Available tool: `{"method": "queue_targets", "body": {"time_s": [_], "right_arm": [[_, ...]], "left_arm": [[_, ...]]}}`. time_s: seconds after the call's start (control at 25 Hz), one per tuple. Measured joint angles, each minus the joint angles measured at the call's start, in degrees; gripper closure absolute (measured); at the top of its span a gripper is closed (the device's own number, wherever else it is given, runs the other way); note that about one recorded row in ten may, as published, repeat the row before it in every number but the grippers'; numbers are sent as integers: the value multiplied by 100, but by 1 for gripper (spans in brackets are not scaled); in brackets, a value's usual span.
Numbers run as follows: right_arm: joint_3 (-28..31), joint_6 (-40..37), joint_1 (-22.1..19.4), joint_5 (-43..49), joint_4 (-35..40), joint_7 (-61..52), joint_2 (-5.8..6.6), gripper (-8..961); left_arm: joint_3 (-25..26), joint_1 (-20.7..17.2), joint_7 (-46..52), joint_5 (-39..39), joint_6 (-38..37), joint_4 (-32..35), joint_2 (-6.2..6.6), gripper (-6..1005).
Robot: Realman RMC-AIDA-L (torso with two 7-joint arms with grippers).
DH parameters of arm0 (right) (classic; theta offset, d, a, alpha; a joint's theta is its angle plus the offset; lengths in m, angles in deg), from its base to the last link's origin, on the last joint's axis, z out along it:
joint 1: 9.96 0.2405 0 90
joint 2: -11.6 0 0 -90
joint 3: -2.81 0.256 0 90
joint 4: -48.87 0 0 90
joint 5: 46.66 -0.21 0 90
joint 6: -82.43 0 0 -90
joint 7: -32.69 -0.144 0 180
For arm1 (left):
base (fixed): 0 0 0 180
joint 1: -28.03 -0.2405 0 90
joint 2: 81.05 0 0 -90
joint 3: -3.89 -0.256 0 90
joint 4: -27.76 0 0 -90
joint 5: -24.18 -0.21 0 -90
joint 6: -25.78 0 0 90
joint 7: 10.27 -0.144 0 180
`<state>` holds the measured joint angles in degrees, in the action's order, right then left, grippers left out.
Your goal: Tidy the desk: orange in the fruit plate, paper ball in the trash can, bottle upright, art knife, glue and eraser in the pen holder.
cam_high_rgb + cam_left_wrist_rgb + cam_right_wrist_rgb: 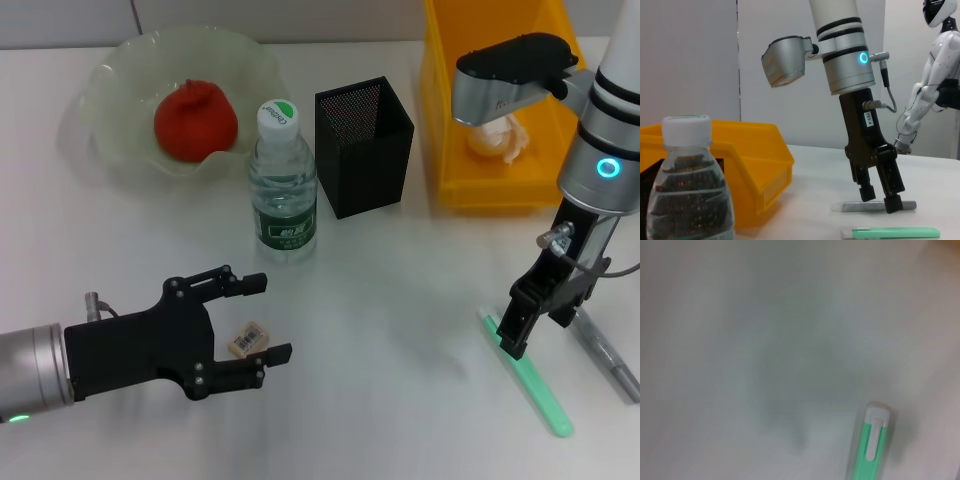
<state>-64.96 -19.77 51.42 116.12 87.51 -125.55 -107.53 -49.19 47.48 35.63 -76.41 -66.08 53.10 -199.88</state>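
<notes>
Eraser (248, 339) lies on the white bench (400, 300), between the spread fingers of the left pincer (268, 318), which does not touch it. Right pincer (540, 325) hangs low over the bench, fingers parted, above the far end of the green art knife (527, 375) with the grey glue stick (604, 352) beside it. Orange (195, 121) sits in the fruit plate (120, 75), the bottle (283, 185) stands upright beside the pen holder (364, 146), and the paper ball (496, 138) lies in the trash can (445, 120).
</notes>
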Motion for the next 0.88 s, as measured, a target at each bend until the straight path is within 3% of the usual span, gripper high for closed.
{"method": "queue_targets", "body": {"time_s": [0.72, 0.88], "right_arm": [[-86, 416, 38, -31, -341, 34, -43, 275], [-88, 496, 40, -34, -407, 33, -43, 416]], "left_arm": [[0, 15, -3, 83, 16, -3, 0, 215], [1, 23, -3, 84, 19, -3, 0, 216]]}}
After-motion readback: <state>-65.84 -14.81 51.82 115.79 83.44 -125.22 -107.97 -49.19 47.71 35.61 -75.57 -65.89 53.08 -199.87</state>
